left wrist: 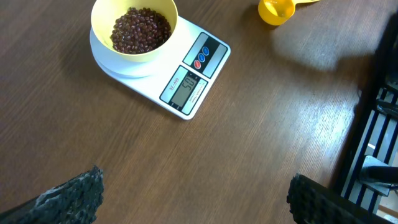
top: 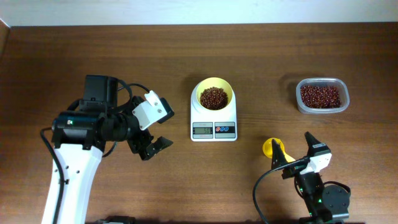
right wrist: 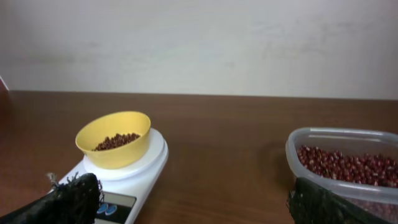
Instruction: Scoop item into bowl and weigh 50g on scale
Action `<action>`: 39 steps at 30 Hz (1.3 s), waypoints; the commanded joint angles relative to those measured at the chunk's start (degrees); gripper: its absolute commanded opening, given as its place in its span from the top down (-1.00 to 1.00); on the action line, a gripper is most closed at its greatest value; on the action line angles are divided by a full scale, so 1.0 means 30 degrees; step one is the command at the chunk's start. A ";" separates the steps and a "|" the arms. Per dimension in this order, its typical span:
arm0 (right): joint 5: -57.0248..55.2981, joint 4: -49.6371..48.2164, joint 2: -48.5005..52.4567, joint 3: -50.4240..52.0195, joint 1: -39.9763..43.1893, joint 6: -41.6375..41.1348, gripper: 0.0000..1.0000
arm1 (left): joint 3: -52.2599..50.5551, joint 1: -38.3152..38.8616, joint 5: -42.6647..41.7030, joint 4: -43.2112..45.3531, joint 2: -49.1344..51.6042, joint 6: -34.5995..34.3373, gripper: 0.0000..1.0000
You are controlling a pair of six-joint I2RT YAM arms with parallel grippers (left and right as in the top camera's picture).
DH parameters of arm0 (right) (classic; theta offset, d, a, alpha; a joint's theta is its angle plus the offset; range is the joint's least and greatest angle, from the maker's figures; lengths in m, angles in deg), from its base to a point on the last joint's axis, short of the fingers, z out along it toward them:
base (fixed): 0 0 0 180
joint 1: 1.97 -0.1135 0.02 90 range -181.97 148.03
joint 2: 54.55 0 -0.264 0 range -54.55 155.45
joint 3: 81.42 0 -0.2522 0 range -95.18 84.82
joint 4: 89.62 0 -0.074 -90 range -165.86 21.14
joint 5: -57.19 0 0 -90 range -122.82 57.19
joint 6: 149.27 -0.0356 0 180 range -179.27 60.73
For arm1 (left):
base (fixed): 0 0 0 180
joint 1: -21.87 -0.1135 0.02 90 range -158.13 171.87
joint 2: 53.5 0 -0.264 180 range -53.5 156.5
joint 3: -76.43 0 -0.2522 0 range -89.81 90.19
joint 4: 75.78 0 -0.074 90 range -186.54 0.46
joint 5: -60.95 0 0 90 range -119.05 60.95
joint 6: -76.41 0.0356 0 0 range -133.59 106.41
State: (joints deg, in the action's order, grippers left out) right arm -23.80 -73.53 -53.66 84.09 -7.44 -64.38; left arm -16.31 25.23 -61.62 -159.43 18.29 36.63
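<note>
While left pincer and right pincer gape, bowl on scale, well apart from both

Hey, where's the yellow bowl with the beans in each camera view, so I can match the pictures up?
Overhead: the bowl is at top centre, sitting on the scale.
Left wrist: the bowl is in the upper left, against the top edge.
Right wrist: the bowl is left of centre, seen from the side.
Shared landmark: the white scale under it.
</note>
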 commanded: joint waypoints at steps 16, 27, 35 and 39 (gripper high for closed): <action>-0.0233 0.0466 -0.0226 0.0138 -0.0204 0.2208 -0.98 | 0.0219 -0.0051 -0.0138 -0.0022 -0.0182 0.0364 -0.98; -0.0233 0.0466 -0.0226 0.0138 -0.0204 0.2208 -0.98 | 0.0211 -0.0029 -0.0138 -0.0102 -0.0182 0.0270 -0.97; -0.0226 0.0474 -0.0226 0.0138 -0.0204 0.2208 -0.98 | 0.0029 -0.0036 -0.2157 0.0277 -0.3053 0.0204 -0.98; -0.0233 0.0466 -0.0226 0.0138 -0.0204 0.2208 -0.98 | -0.2951 -0.0036 -0.2863 0.3446 -0.6870 -0.2004 -0.97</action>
State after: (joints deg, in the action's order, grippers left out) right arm -24.00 -72.37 -53.66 84.09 -7.44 -57.73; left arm -18.26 25.23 -67.00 -155.10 4.80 36.39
